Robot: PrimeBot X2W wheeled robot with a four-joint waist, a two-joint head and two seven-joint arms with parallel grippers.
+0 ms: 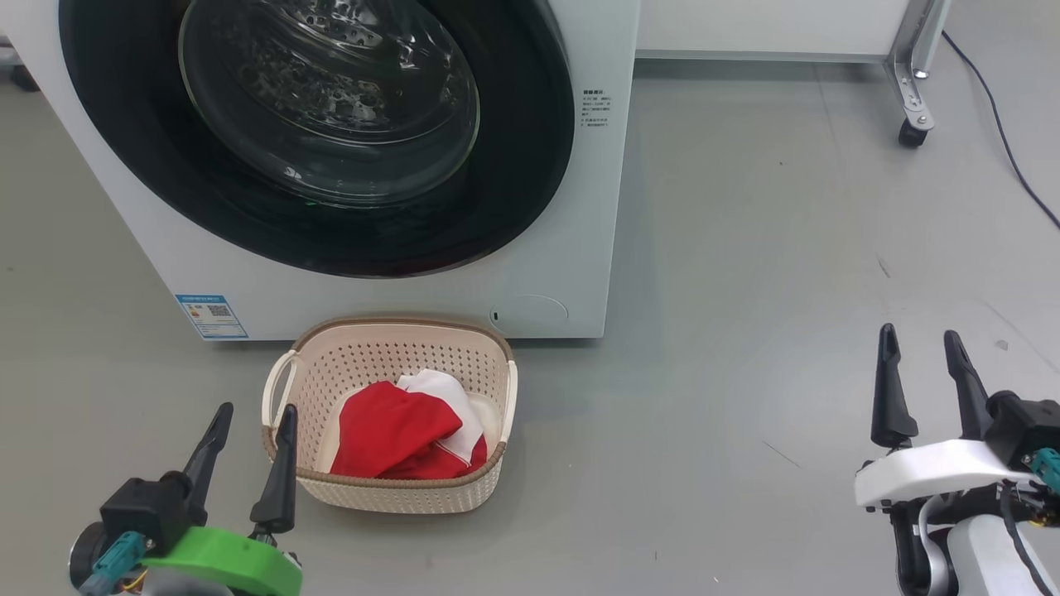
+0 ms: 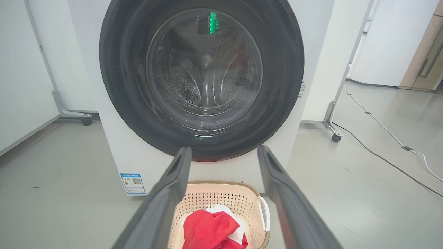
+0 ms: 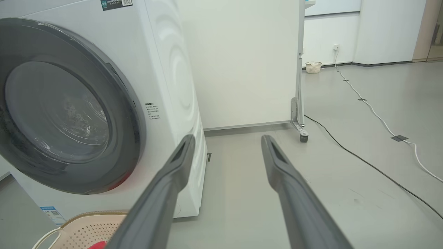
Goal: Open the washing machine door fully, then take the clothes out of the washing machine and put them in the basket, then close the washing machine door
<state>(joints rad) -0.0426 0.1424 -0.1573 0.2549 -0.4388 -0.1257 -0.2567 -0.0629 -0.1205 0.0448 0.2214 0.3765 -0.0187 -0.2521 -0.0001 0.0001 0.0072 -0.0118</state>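
Washing machine: white front-loader standing on the grey floor, with a blue label low on its front.
Washing machine door: the glossy black rim appears to sit flush against the front; glare on the glass bowl makes the drum behind it hard to read.
Basket: on the floor just before the machine, below the door.
Clothes: a red-and-white bundle lying inside the basket.
Left hand: fingers spread, holding nothing, just beside the basket's left handle.
Right hand: fingers spread and empty, well apart from the basket, over bare floor.
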